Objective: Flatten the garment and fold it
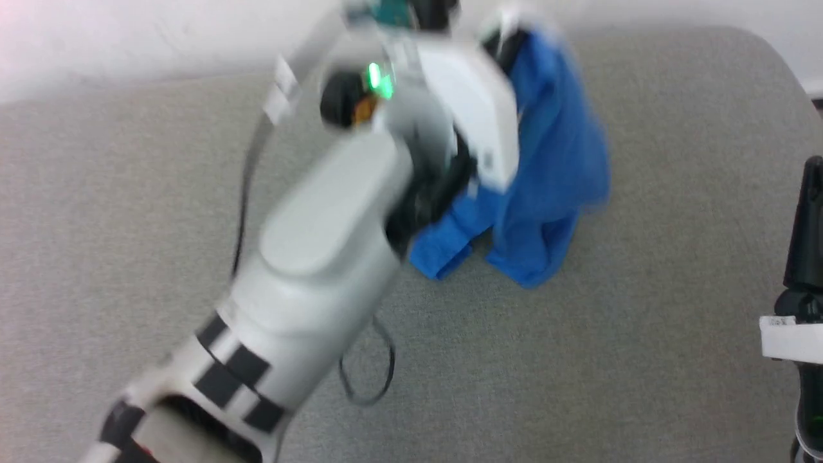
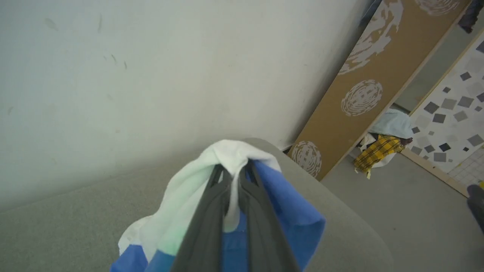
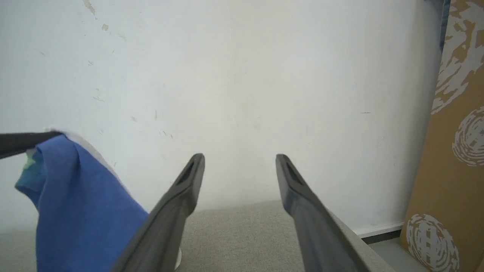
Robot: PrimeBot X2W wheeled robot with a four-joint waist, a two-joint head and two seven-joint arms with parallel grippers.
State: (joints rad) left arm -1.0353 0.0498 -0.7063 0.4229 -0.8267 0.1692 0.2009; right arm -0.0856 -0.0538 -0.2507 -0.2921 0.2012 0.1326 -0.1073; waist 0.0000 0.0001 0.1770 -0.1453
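Observation:
The garment, blue and white, hangs bunched from my left gripper above the far middle of the grey table. Its lower blue folds rest on the cloth surface. In the left wrist view the two dark fingers are shut on a white fold of the garment, with blue cloth draped on both sides. My right gripper stands open with nothing between its fingers, to the right of the hanging garment. Its dark finger rises at the right edge of the head view.
A white wall runs behind the table. A brown patterned board leans against it at the right. A heap of clothes lies on the floor beside a tiled panel. My left forearm crosses the table's middle.

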